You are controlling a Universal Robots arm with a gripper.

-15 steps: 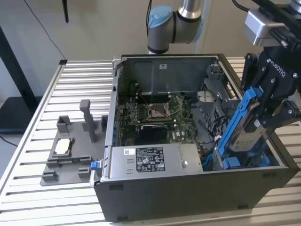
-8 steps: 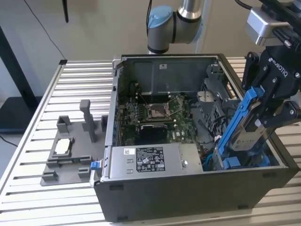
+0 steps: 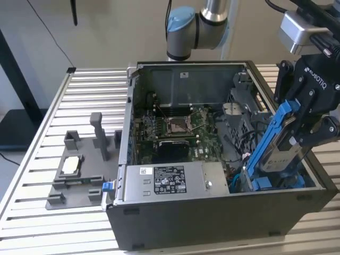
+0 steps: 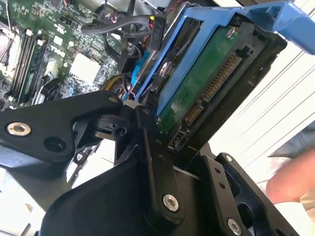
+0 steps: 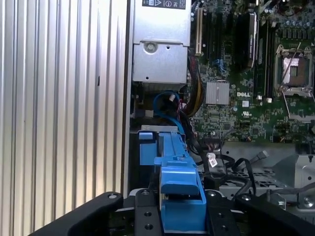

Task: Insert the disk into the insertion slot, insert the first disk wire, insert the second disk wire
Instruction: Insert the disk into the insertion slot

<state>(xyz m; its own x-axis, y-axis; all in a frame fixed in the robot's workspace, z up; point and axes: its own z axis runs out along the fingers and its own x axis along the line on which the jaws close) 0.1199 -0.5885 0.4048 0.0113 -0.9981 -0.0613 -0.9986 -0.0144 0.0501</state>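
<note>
The disk (image 3: pixel 277 151) stands steeply tilted, lower end at the insertion slot (image 3: pixel 287 183), in the near corner of the computer case (image 3: pixel 212 218) on the exterior view's right; not yet seated flat. The gripper (image 3: pixel 297 133) is clamped on the disk's raised end. The motherboard (image 3: pixel 175 127) lies alongside.

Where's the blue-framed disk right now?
On the exterior view's right, the disk leans tilted in the gripper, over the insertion slot inside the computer case.

Silver-grey tubular robot arm (image 3: pixel 213 9) with pale blue joint caps (image 3: pixel 179 22); matte black, silver-screwed hand (image 3: pixel 302 129) bearing white lettering.
</note>
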